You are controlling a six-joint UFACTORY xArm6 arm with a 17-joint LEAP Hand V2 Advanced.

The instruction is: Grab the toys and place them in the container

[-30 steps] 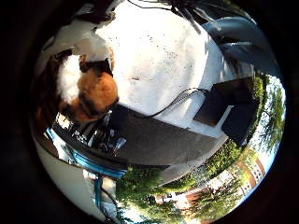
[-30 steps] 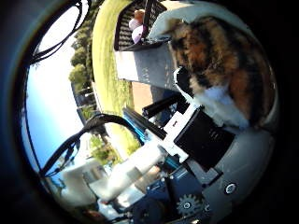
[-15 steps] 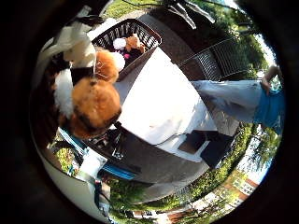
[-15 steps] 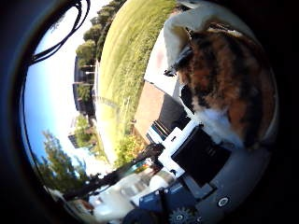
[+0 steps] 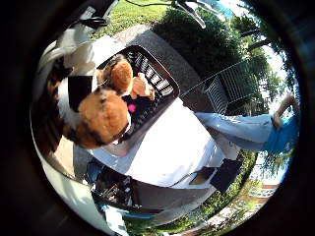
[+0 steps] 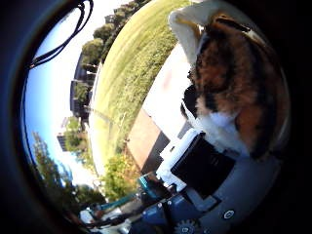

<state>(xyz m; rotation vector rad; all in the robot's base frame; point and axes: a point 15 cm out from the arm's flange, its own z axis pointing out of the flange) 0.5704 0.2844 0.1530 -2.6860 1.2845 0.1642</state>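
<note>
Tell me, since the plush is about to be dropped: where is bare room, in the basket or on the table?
The hand grips the plush toy. The black basket holds toys at one end; its slatted far end looks free. The white table beside the basket is bare toward the person's leg.

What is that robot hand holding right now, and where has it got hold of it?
A calico plush toy, orange, black and white, is held close against the palm of the hand. The fingers seem to wrap its body, but the exact place of the hold cannot be told.
</note>
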